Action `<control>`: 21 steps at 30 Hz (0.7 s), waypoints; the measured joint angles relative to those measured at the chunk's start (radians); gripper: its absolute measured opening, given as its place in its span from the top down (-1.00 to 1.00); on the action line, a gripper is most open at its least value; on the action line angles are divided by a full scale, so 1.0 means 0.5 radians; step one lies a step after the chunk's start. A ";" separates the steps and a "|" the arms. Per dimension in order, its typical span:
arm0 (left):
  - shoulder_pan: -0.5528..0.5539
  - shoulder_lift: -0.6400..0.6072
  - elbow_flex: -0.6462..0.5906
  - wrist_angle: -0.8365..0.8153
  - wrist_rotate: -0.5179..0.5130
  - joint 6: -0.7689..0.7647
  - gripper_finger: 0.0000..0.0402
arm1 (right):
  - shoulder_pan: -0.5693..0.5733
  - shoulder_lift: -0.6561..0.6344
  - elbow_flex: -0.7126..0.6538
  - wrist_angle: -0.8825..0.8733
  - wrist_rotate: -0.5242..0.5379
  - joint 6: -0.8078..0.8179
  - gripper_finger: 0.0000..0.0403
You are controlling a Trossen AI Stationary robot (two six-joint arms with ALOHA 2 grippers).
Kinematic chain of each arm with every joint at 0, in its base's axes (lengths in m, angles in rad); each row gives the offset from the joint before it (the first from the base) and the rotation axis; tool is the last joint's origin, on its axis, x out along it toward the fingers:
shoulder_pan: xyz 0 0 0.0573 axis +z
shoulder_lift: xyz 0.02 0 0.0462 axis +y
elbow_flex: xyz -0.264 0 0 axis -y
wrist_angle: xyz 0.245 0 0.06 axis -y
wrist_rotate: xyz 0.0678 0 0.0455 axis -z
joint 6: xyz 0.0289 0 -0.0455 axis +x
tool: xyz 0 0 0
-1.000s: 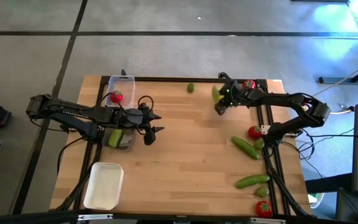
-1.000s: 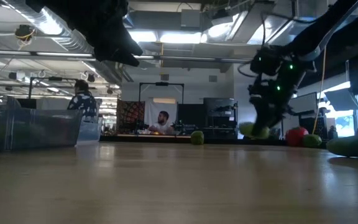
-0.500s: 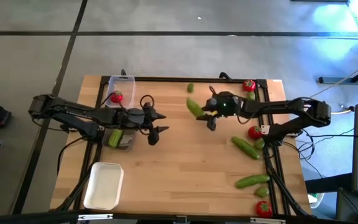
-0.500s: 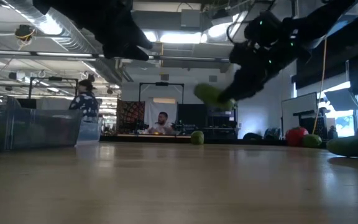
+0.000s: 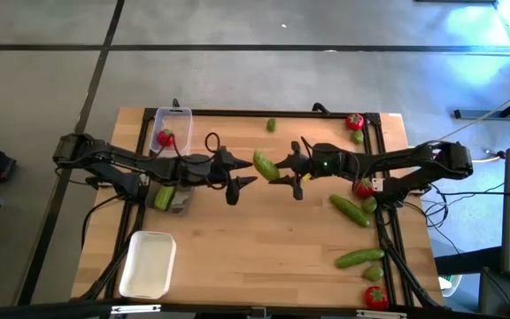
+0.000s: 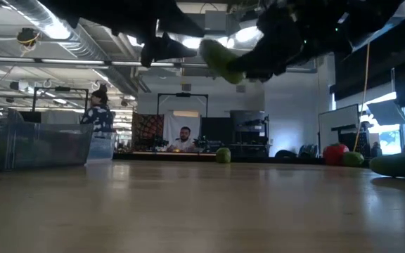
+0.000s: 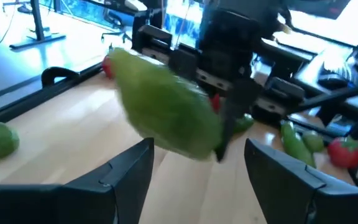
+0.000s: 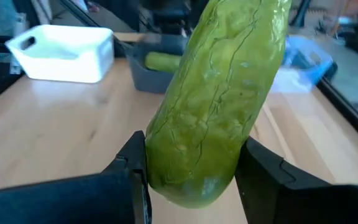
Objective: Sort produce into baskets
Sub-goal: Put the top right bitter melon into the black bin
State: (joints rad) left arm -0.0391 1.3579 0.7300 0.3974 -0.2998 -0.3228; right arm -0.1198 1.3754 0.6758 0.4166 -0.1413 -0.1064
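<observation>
Mid-table, your right gripper clamps a cucumber; your left gripper, fingers spread and empty, faces it.

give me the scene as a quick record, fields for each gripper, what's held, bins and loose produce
right gripper: shut on the long green cucumber, raised above mid-table
left gripper: open, facing the cucumber from the other side, not touching it
handover: not yet done
clear rectangular plastic bin: holds a round red tomato
grey bin: holds a green cucumber
opaque white bin: looks empty
loose on table: small round green lime at the far edge; tomatoes and cucumbers along the right side
</observation>
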 joint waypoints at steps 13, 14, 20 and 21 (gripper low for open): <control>-0.014 0.046 -0.001 0.385 0.193 0.046 -0.23 | 0.178 -0.001 0.001 0.336 0.005 -0.067 0.32; -0.014 0.065 0.001 0.454 0.225 0.060 -0.23 | 0.185 -0.001 0.001 0.366 0.005 -0.067 0.31; -0.014 0.201 0.001 0.780 0.381 0.128 -0.23 | 0.195 -0.001 0.001 0.444 -0.018 -0.067 0.31; -0.013 0.214 0.001 0.803 0.381 0.127 -0.23 | 0.194 0.000 0.001 0.448 -0.018 -0.066 0.31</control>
State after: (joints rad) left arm -0.0457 1.4651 0.7303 0.7988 -0.1093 -0.2592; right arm -0.0227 1.3754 0.6762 0.6406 -0.1505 -0.1396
